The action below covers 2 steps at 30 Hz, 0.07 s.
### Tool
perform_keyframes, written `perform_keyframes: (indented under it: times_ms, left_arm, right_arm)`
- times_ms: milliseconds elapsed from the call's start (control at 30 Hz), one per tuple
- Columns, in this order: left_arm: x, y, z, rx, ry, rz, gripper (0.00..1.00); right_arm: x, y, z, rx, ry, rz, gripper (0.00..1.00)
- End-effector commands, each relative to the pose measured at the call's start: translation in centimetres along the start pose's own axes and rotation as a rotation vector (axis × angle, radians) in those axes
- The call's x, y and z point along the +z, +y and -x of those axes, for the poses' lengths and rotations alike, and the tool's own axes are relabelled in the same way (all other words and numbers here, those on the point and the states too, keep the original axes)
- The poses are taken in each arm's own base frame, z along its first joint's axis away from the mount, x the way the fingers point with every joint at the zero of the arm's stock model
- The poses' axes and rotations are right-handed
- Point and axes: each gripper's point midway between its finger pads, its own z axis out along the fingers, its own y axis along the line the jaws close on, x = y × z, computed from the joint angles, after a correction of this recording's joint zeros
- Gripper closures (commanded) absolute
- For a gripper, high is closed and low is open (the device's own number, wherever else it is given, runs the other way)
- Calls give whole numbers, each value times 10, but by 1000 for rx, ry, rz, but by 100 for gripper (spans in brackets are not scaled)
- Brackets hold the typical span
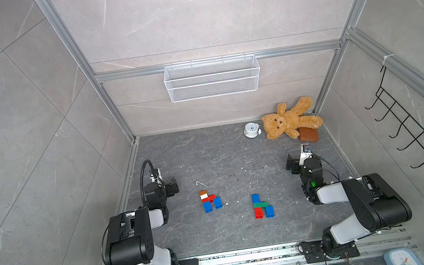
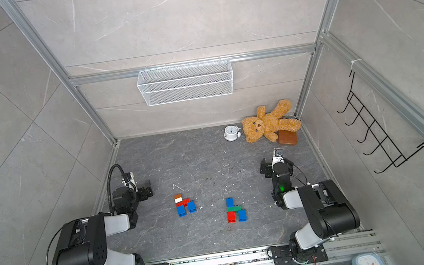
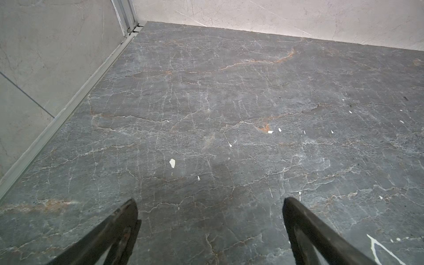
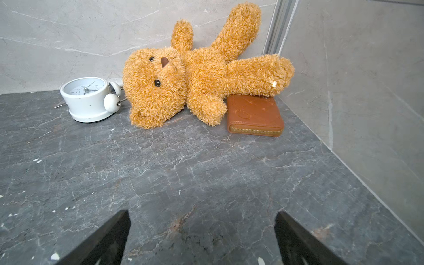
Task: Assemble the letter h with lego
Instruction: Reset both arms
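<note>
The left pincer (image 3: 210, 200) hangs wide over the bare grey surface (image 1: 223, 159), nothing between its jaws, aimed at the back left corner, so its wrist view shows no lego at all. The left lego group (image 1: 210, 201) lies inward of that pincer and nearer the robot's base: a brown and a white brick at the far end, red in the middle, two blue ones at the near end, with the long axis running front to back. Well apart to the right, the right lego group (image 1: 262, 206) lies the same way, blue at the far end, a green bar across, red and blue at the near end. Both groups already read as a small h, so the build looks finished or close to it. The right pincer (image 4: 202, 211) is also wide and empty, pointing at the back right corner, where a white clock (image 4: 86, 98), a teddy bear (image 4: 183, 80) and a brown wallet (image 4: 253, 114) lie; its nearer group sits inward and behind it. Each arm is nearer its own side's group. From above, whether the bricks are pressed together or merely touching is too small to tell.
</note>
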Motion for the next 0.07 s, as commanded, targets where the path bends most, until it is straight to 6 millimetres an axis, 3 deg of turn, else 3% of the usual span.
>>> perform_keyframes:
  times_ms: [0, 33]
  left_arm:
    - [2, 2, 17, -8, -47, 13, 0]
    - [2, 2, 17, -8, -47, 12, 0]
  right_arm:
    - [2, 1, -2, 17, 16, 28, 0]
    - [1, 1, -3, 15, 11, 26, 0]
